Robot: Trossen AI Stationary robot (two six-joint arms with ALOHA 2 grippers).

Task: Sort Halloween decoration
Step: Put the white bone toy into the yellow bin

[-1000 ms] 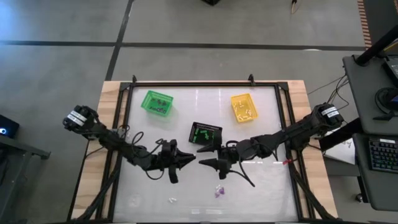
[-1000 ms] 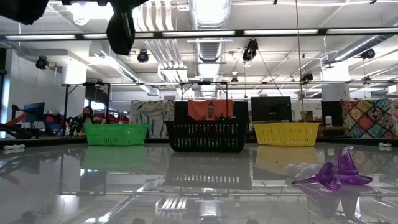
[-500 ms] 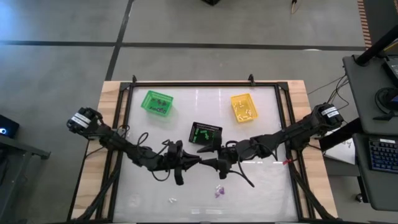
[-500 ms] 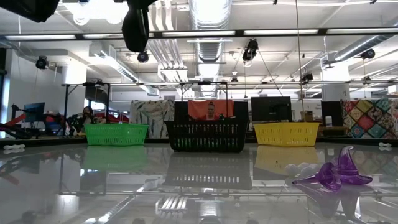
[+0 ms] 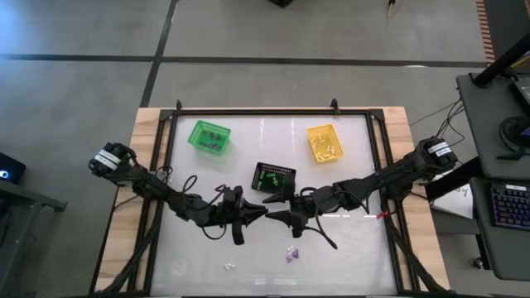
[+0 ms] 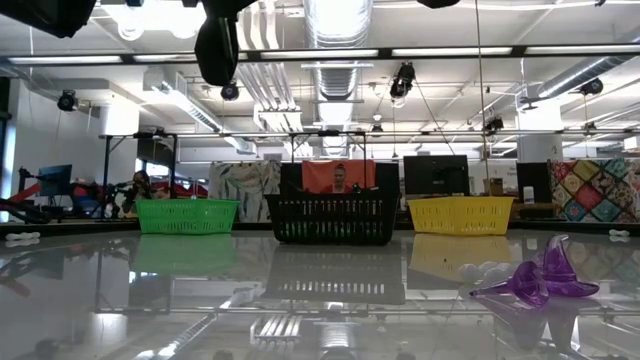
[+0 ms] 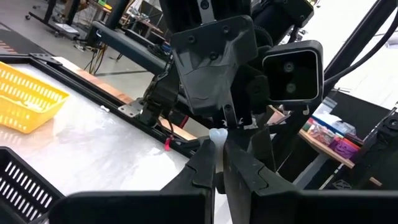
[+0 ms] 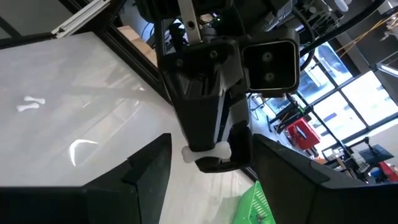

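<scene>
Above the table's middle my two grippers meet tip to tip. My left gripper [image 5: 262,212] is shut on a tiny white bone-shaped trinket [image 8: 208,151], which also shows at its fingertips in the left wrist view [image 7: 217,135]. My right gripper [image 5: 272,209] is open, level and facing it. Its two fingers [image 8: 149,171] stand on either side of the bone and the left gripper's tip, apart from both. A purple trinket [image 5: 291,255] and a white one [image 5: 230,266] lie on the glass near the front edge. My left gripper pinches the white bone's middle [image 8: 210,152] between its two fingertips. The fingers come level from the table's left and lie across the bone. Both knobbed ends stick out sideways. The bone is lifted clear of the table.
A green basket [image 5: 209,136], a black basket [image 5: 274,176] and a yellow basket [image 5: 325,142] stand in the far half of the table, each with small pieces inside. In the low view the purple trinket [image 6: 540,280] lies at the right. Bare glass lies at the front left.
My left gripper has gone a little toward the table's right edge with the bone, bringing it between my right gripper's open fingers, and has then stood still. It stays shut on the bone. My right gripper has kept its place and stays open.
</scene>
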